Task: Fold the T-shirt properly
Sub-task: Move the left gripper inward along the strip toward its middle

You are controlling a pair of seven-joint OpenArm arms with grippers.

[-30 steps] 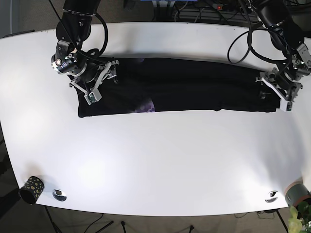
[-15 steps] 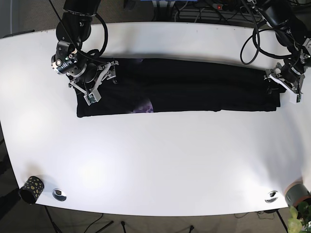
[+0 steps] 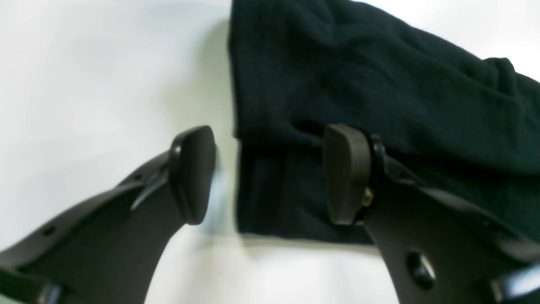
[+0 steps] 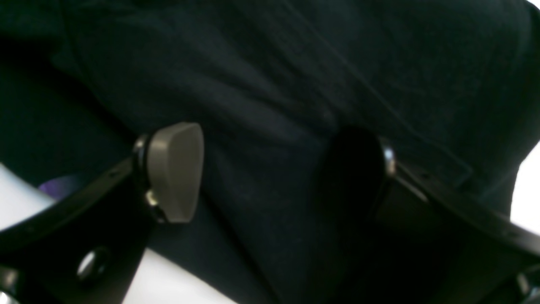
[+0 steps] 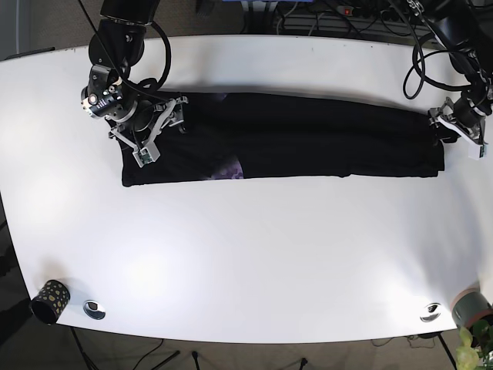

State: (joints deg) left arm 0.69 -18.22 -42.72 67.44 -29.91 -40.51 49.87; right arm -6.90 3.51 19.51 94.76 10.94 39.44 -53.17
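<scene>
The black T-shirt (image 5: 308, 142) lies as a long folded band across the far half of the white table (image 5: 246, 254), with a purple print (image 5: 231, 169) showing at its near edge. My right gripper (image 5: 150, 137) is low over the band's left end. In the right wrist view it (image 4: 265, 173) stands open with dark cloth (image 4: 270, 84) under both fingers. My left gripper (image 5: 457, 129) is at the band's right end. In the left wrist view it (image 3: 270, 173) is open and straddles the shirt's edge (image 3: 253, 190), one finger (image 3: 194, 173) over bare table.
A dark patterned cup (image 5: 49, 301) stands at the near left corner beside a metal disc (image 5: 94, 309). Another disc (image 5: 430, 312) and a grey pot (image 5: 471, 307) are at the near right corner. Cables hang behind the far edge.
My left gripper has moved right and farther back, from over the shirt's right end to its outer edge. The right gripper has stayed in place.
</scene>
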